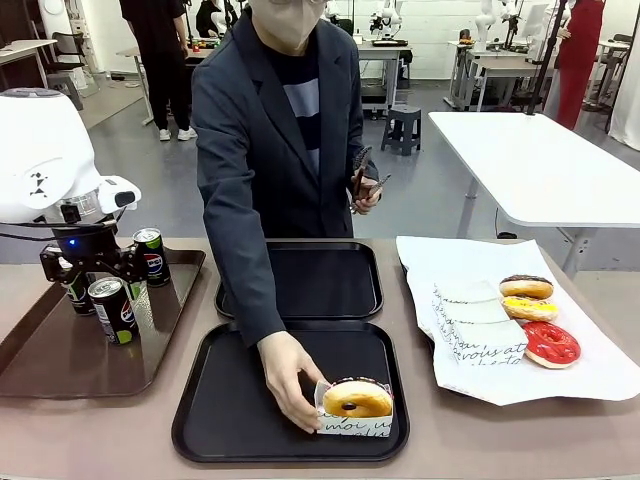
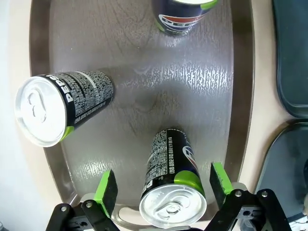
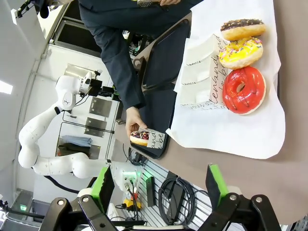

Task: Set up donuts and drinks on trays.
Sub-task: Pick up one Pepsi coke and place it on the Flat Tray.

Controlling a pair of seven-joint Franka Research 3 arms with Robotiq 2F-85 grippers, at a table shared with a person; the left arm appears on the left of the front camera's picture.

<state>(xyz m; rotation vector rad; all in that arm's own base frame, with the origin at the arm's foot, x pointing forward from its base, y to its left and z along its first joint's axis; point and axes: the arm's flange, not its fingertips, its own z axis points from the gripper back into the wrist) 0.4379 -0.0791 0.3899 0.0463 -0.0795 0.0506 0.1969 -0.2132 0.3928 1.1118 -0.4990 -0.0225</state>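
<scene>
Three drinks stand on a brown tray [image 1: 40, 360]: one can [image 1: 152, 256] at the back, one [image 1: 113, 310] in front, one [image 1: 78, 295] partly hidden under my left gripper [image 1: 88, 272]. From the left wrist, that gripper [image 2: 163, 185] is open, its green pads [image 2: 107, 190] either side of a black can [image 2: 173, 192] with gaps. A person's hand [image 1: 285, 375] sets a donut in a paper holder [image 1: 357, 402] on the near black tray [image 1: 200, 420]. The far black tray [image 1: 300, 280] is bare. My right gripper [image 3: 159, 187] is open and holds nothing.
On white paper [image 1: 590, 370] at the right lie chocolate [image 1: 526, 287], yellow [image 1: 529, 308] and red [image 1: 551, 344] donuts beside folded paper holders [image 1: 470, 320]. The person's other hand [image 1: 365, 195] holds tongs above the far tray. The other two cans [image 2: 57, 108] [image 2: 185, 17] stand farther along the brown tray.
</scene>
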